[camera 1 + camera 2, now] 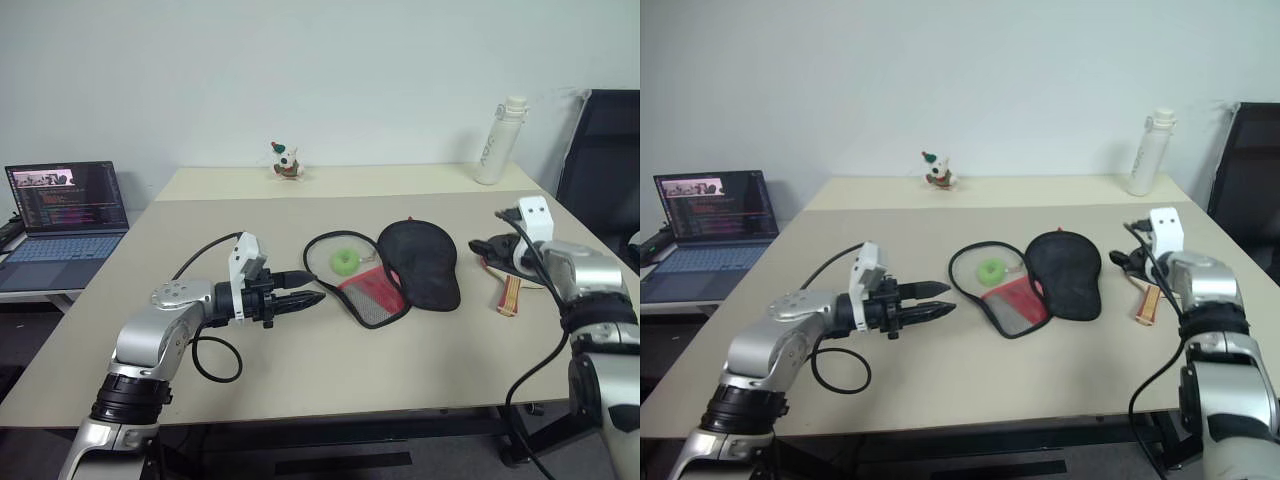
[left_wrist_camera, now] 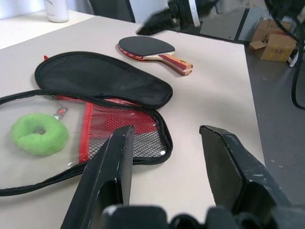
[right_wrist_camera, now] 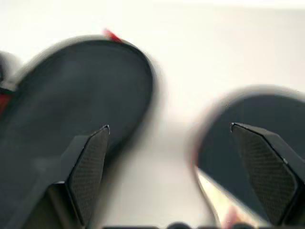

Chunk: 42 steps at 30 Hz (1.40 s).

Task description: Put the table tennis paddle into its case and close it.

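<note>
Beige tabletop (image 1: pixel 300 390) carries everything, with a pale wall behind and a laptop (image 1: pixel 66 215) off on a side desk to the left.

On the right, the right gripper (image 1: pixel 487 247) has its two black fingers spread wide, nothing between them, and hovers at the left edge of the table tennis paddle (image 2: pixel 145 46). The paddle lies flat on the table, black face up, its wooden handle with reddish sides pointing toward the near edge. To take it well, I judge the fingers should come down over the handle or the neck just above it, not the round rubber face, which is too broad and thin to pinch flat against the table. Sliding the handle toward the table's edge could give the lower finger room to get under.

Just left of the paddle lies the case (image 1: pixel 420 262), unzipped and opened out: the black half on the right, the clear and red mesh half on the left with the green ring-shaped charm (image 1: pixel 345 262) resting on it. The two are near but apart.

Further left, the left gripper (image 1: pixel 298 300) points at the case's near left rim, half open and holding nothing. It is well placed to pin the mesh half so the case does not slide while the blade goes in head first.

A white bottle (image 1: pixel 499 140) and a small figurine (image 1: pixel 285 160) stand at the far side, out of the way.
</note>
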Each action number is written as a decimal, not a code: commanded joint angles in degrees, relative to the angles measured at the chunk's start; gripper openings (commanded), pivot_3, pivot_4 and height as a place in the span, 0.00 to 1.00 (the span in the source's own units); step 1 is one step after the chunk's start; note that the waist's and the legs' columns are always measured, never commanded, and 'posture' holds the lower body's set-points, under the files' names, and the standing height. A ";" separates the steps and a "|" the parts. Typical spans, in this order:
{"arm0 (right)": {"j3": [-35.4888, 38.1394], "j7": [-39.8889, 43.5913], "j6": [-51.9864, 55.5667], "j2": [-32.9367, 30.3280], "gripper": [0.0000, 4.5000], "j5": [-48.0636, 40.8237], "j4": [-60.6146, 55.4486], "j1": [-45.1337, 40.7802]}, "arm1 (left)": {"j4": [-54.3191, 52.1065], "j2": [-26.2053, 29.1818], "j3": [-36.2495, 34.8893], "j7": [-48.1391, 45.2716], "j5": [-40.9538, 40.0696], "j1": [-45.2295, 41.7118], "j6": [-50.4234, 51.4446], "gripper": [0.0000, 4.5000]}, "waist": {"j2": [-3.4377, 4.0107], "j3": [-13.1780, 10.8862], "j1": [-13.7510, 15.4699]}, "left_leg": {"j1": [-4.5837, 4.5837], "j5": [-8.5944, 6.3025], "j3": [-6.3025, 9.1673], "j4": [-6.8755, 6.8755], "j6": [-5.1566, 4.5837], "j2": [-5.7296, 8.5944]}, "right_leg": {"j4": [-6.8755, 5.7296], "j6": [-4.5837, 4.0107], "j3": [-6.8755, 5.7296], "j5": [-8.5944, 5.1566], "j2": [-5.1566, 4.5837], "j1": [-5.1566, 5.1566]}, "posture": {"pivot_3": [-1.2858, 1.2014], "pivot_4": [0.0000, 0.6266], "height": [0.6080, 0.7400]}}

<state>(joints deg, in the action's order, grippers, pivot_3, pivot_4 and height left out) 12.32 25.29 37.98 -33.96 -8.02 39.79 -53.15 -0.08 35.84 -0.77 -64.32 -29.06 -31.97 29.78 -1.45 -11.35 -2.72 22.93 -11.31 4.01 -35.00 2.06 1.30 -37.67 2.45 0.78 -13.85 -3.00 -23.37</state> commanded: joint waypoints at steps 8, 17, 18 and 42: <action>11.16 -22.02 9.29 10.03 1.00 -2.79 -19.21 8.65 | 0.98 -0.81 0.58 -3.03 -0.51 -4.90 -1.17 0.53 | 0.01 0.00 -0.17 | -0.03 0.01 -0.07 -0.06 -0.01 0.01 | -0.11 0.07 0.06 -0.03 0.01 -0.03 | 0.52 0.24 1.00; 10.58 -26.69 5.33 10.42 1.00 -2.13 -9.68 7.57 | 1.53 -0.92 0.45 -3.73 0.04 -6.40 -1.70 0.53 | 0.01 0.00 -0.22 | -0.02 0.01 -0.12 -0.04 -0.01 0.02 | -0.07 0.02 0.08 0.00 0.01 -0.03 | 0.52 0.24 1.00; 10.70 -27.31 5.22 10.44 1.00 -2.17 -9.10 7.41 | 1.39 -0.91 0.35 -3.65 0.06 -6.23 -1.69 0.53 | 0.01 0.00 -0.23 | -0.02 0.01 -0.12 -0.04 -0.01 0.02 | -0.07 0.02 0.08 -0.01 0.02 -0.03 | 0.52 0.24 1.00; 6.76 -24.87 -9.65 4.58 0.24 -0.02 19.43 -4.17 | 0.08 -0.53 0.25 -2.43 0.28 -4.28 -1.88 0.53 | -0.12 0.06 -0.48 | -0.11 0.03 -0.23 -0.15 -0.05 0.03 | 0.07 0.21 0.19 0.10 0.02 0.15 | 0.52 0.24 1.00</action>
<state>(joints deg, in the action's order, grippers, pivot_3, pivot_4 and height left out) 18.89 1.03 30.87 -28.34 -8.04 59.22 -56.88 2.29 34.79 -0.14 -66.89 -28.61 -36.19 28.47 -1.57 -11.28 -3.20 22.83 -11.29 3.78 -35.16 2.01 1.33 -37.58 2.68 0.99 -13.74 -2.99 -23.22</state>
